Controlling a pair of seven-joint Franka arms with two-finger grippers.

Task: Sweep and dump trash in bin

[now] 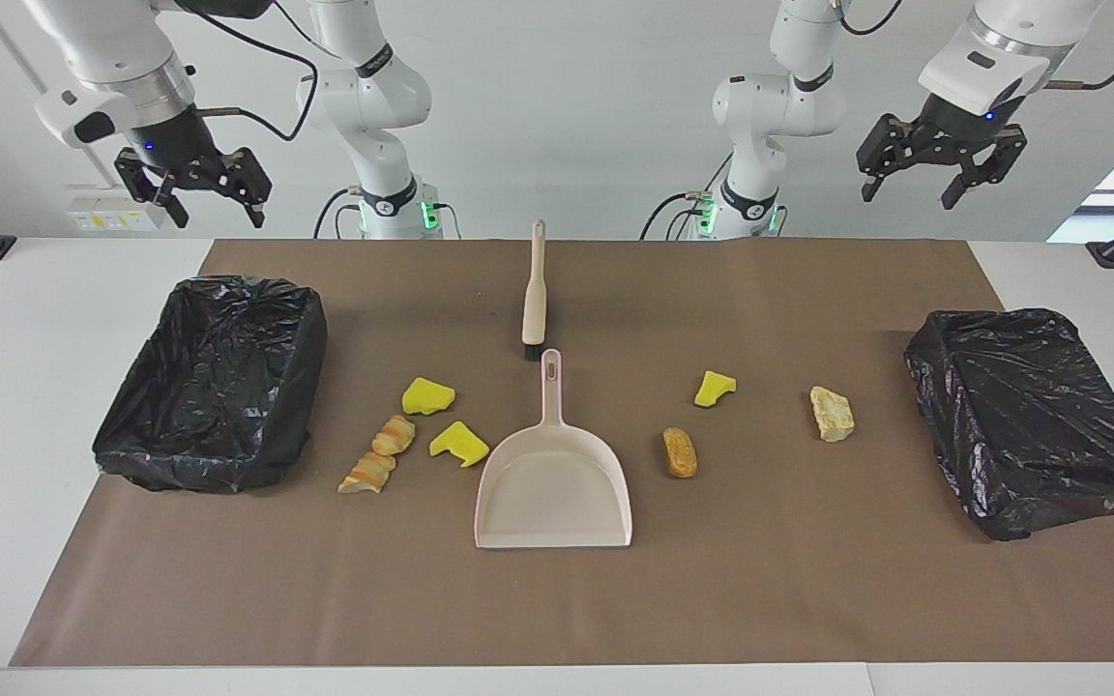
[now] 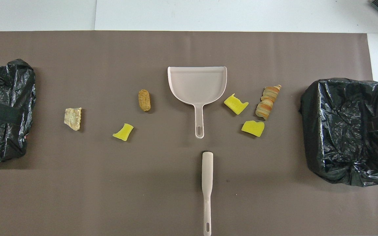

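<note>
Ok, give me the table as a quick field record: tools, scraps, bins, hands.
dustpan: beige plastic dustpan, mid-mat, empty
brush: beige hand brush, lying nearer the robots than the dustpan, apart from it
scraps: yellow sponge chunks and tan bread-like pieces, scattered on the mat beside the dustpan
bins: black-bagged bin at the right arm's end, another at the left arm's
left hand: raised, open, empty
right hand: raised, open, empty

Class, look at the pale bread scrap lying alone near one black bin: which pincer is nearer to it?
Left. The left pincer hangs open above the bin beside that scrap; the right pincer, also open, hangs over the table's other end.
</note>
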